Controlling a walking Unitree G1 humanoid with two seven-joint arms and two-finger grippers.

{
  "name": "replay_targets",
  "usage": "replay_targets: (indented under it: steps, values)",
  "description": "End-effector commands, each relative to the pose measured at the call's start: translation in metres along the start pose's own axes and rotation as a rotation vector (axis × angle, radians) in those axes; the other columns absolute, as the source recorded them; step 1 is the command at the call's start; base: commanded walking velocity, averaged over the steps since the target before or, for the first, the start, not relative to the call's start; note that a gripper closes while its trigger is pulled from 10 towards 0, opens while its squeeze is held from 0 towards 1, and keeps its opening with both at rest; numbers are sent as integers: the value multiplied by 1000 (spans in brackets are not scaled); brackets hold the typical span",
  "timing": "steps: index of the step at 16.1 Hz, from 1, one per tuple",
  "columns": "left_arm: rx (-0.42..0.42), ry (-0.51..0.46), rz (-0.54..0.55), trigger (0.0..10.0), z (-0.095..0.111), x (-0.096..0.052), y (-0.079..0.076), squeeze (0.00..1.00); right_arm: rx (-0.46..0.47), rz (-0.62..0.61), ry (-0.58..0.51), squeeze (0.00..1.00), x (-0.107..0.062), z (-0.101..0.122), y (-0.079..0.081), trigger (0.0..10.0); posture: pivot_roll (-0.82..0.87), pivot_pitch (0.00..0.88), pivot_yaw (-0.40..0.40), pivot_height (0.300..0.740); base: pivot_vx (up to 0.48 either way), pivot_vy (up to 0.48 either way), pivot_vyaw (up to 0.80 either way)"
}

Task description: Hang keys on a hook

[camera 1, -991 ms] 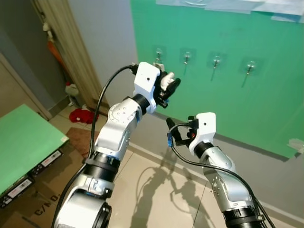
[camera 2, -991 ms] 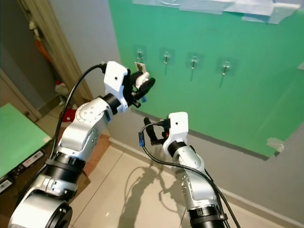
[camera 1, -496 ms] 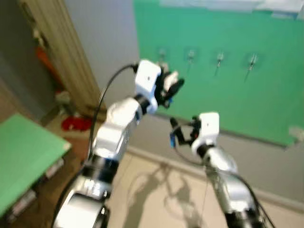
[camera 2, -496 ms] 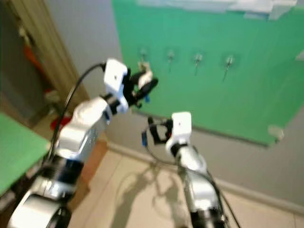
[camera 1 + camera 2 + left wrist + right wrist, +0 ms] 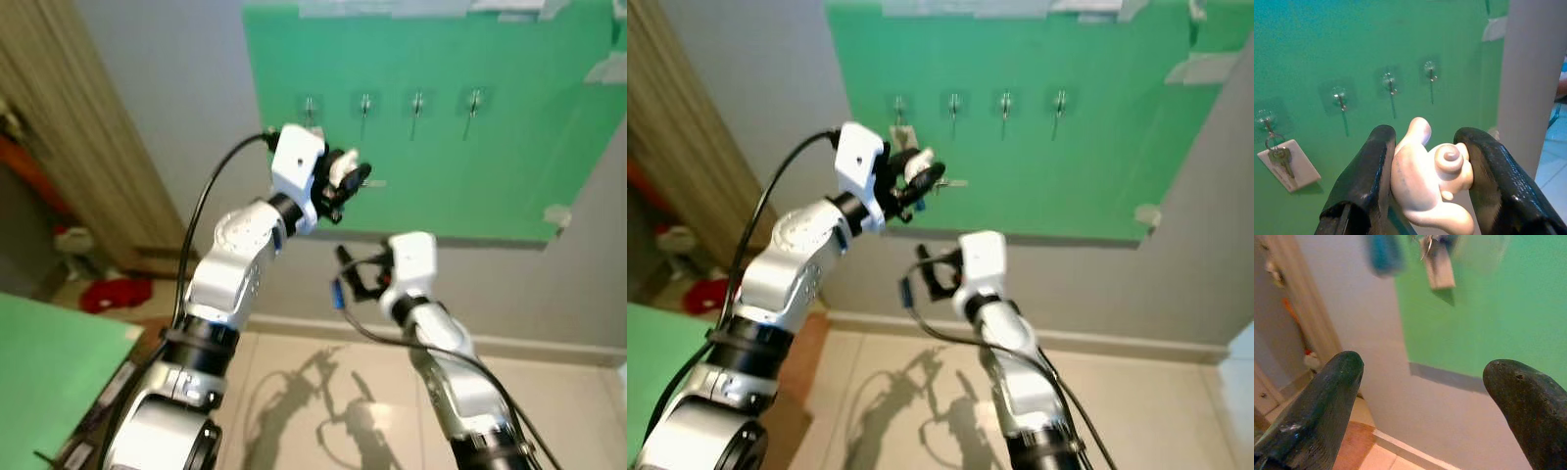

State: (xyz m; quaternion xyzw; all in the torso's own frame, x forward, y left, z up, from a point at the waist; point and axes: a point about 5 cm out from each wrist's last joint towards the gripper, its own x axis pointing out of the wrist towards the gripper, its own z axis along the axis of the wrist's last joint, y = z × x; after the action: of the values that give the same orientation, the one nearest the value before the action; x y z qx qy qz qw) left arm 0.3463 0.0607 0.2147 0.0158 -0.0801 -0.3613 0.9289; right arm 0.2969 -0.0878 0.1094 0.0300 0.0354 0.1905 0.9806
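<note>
Cream figurine keychain [image 5: 1432, 183] pinched between black fingers [image 5: 1364, 181], raised before the green board [image 5: 1312, 44]; four hooks [image 5: 1389, 81] in a row there, keys [image 5: 1277, 155] with white tag on the end one.

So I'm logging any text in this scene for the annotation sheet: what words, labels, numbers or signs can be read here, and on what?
None can be read.
White tag hanging with a key on the end hook: its face looks blank.
Cream figurine held in the left gripper: no lettering.
Green board and the paper taped along its top edge: no legible marks.
Right gripper, open: no markings.
</note>
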Motion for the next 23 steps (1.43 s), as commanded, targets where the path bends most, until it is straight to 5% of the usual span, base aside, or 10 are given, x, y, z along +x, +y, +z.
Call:
replay_targets:
  steps: [1,9,23]
  values:
    - [16,-13,-11,0,6,4,-1,0,-27,32,-8,0,4,8,7,10000,-178,0,142,740,0,0,0]
    - [27,-9,-89,0,16,16,-17,0,-61,39,-9,0,16,13,10,10000,-174,0,137,740,0,0,0]
    - [52,40,-62,0,5,16,-9,0,-15,-109,-164,0,12,38,-8,10000,-181,0,138,740,0,0,0]
